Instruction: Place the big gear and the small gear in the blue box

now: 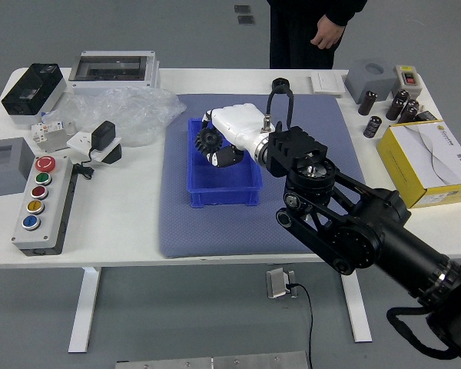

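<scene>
Right robot hand (217,140) holds big gear (208,141) over blue box (224,197)

The right robot hand grips the black, toothed big gear between its fingers, over the far left part of the open box. How high it is above the box floor cannot be told. The small gear cannot be made out; the right arm covers part of the blue-gray mat (207,238) on the white table (123,238). Beyond the table's far edge, a person's hand (327,33) hangs low against dark clothing. A control box (44,227) with colored buttons is at the left, a yellow box (403,165) at the right.
</scene>
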Robot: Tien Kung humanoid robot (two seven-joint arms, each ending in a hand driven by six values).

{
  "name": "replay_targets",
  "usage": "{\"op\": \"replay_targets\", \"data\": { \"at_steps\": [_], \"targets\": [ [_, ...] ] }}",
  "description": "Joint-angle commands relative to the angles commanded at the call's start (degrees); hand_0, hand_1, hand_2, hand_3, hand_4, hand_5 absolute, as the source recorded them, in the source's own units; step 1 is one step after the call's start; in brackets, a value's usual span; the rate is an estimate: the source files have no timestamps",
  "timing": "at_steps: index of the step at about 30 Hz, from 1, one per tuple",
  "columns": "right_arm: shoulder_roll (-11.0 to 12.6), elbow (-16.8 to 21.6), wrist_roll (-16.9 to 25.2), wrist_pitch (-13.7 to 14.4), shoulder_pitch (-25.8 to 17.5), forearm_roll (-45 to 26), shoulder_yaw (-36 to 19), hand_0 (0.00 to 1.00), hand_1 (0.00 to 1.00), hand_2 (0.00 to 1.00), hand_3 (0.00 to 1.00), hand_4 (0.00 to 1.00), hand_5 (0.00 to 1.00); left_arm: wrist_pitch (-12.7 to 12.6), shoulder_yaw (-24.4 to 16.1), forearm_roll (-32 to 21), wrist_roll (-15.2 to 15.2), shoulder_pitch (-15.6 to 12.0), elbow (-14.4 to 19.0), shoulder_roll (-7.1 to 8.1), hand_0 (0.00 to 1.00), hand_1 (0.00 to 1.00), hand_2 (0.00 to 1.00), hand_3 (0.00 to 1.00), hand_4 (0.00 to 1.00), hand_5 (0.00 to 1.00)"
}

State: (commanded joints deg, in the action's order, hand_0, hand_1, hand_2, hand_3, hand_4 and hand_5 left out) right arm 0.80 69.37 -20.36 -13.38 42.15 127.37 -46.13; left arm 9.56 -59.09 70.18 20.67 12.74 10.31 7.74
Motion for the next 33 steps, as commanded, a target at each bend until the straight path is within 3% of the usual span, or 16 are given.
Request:
{"op": "replay_targets", "data": {
  "at_steps": [3,4,14,21,22,23,27,28,33],
  "targets": [
    [0.1,-0.3,0.1,-0.6,-0.1,-0.6,-0.3,0.693,0.641,0.741,0.834,0.767,0.404,0.0,0.0,0.0,0.0,-0.1,0.0,-0.01,0.824,0.786,0.78,0.76,0.663,0.378],
    [0.1,-0.4,0.2,-0.9,-0.1,-0.8,-0.4,0.732,0.679,0.806,0.898,0.811,0.446,0.0,0.0,0.0,0.0,-0.1,0.0,-0.01,0.824,0.786,0.78,0.76,0.664,0.38],
    [1.4,0.6,0.2,-1.7,-0.3,-1.8,-1.4,0.739,0.683,0.814,0.898,0.822,0.459,0.0,0.0,0.2,0.0,0.0,0.0,0.0,0.824,0.786,0.78,0.761,0.664,0.38],
    [6.9,4.3,0.2,-1.9,-1.5,-2.6,-4.0,0.737,0.675,0.79,0.872,0.824,0.469,0.0,-0.1,0.1,-0.1,-0.1,0.0,0.15,0.824,0.786,0.78,0.761,0.665,0.38],
    [7.9,4.7,0.3,-1.9,-1.9,-2.9,-4.3,0.72,0.667,0.764,0.805,0.805,0.452,0.0,-0.1,0.1,-0.1,-0.1,0.0,0.15,0.824,0.786,0.78,0.761,0.665,0.38],
    [8.6,4.9,0.3,-1.9,-2.2,-3.2,-4.6,0.72,0.667,0.764,0.805,0.805,0.452,0.0,0.0,0.0,-0.1,0.0,0.0,0.15,0.824,0.786,0.78,0.761,0.665,0.38],
    [12.1,4.7,0.5,-1.9,-3.7,-4.4,-5.1,0.72,0.667,0.764,0.805,0.805,0.452,-0.1,0.0,-0.2,-0.1,0.0,0.0,0.12,0.824,0.786,0.78,0.761,0.665,0.38],
    [12.7,4.5,0.5,-2.0,-4.0,-4.6,-5.2,0.712,0.661,0.756,0.737,0.797,0.445,-0.1,0.0,-0.3,-0.1,0.0,0.0,0.12,0.824,0.786,0.779,0.76,0.664,0.38],
    [15.0,2.5,0.9,-2.2,-4.7,-4.9,-5.0,0.712,0.661,0.756,0.737,0.797,0.445,-0.2,0.0,-0.5,-0.2,0.1,0.0,0.09,0.824,0.786,0.779,0.76,0.664,0.38]
  ]
}}
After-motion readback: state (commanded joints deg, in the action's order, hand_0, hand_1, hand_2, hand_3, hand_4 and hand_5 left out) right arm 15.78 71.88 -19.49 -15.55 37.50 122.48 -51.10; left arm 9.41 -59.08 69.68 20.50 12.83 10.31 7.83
